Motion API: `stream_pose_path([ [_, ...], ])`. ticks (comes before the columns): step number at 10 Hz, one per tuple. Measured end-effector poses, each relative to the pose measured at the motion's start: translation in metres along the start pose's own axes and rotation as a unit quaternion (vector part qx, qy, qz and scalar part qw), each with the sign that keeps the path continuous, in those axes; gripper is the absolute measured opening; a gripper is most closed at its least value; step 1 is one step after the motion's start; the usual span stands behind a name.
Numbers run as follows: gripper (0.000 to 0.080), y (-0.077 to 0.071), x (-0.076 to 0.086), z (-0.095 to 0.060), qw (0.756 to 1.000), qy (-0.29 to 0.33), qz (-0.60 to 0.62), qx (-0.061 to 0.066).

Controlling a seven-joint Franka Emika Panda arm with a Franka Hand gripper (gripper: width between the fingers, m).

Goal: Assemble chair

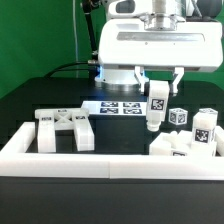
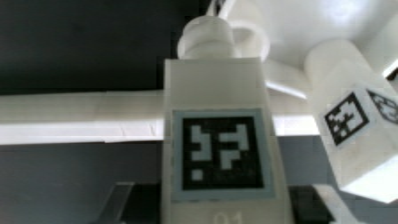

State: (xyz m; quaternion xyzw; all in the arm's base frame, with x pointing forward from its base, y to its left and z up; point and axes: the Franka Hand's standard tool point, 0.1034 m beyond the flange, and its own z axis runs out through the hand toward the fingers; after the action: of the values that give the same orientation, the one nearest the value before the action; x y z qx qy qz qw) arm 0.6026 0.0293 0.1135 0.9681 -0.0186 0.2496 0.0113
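A low white wall [image 1: 90, 161] edges the black counter [image 1: 45, 95], with the marker board [image 1: 118, 106] behind and a green curtain [image 1: 35, 30] beyond.

In the exterior view, bare table [image 1: 118, 135] lies open at centre frame, between the X-braced back panel [image 1: 65, 129] at lower left and the cluster of tagged parts [image 1: 190, 132] at lower right. The barrier wall [image 1: 100, 160] closes the bottom edge. The gripper [image 1: 158, 86], clamped on a leg [image 1: 157, 110], hangs just beside that cluster. In the wrist view, a tagged block [image 2: 356, 110] crowds the leg's [image 2: 222, 130] side. The robot base [image 1: 150, 50] blocks upper centre.
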Motion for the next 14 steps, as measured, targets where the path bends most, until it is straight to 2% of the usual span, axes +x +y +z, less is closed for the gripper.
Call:
stream_pose_path([
  [1, 0.0290, -0.007, 0.008, 0.002, 1.000, 0.011, -0.006, 0.002],
  [2, 0.0291, -0.006, 0.005, 0.004, 1.000, 0.009, -0.008, 0.001],
  [3, 0.0291, -0.003, 0.009, 0.001, 0.999, 0.045, -0.009, -0.004],
  [4, 0.0290, -0.002, 0.005, 0.004, 0.997, 0.075, -0.014, -0.009],
  [5, 0.0290, -0.005, -0.003, 0.012, 0.999, 0.042, -0.015, -0.005],
  [6, 0.0290, -0.006, 0.003, 0.010, 0.999, 0.049, -0.015, -0.005],
  [14, 0.0291, -0.011, -0.009, 0.022, 0.999, 0.037, -0.021, -0.004],
])
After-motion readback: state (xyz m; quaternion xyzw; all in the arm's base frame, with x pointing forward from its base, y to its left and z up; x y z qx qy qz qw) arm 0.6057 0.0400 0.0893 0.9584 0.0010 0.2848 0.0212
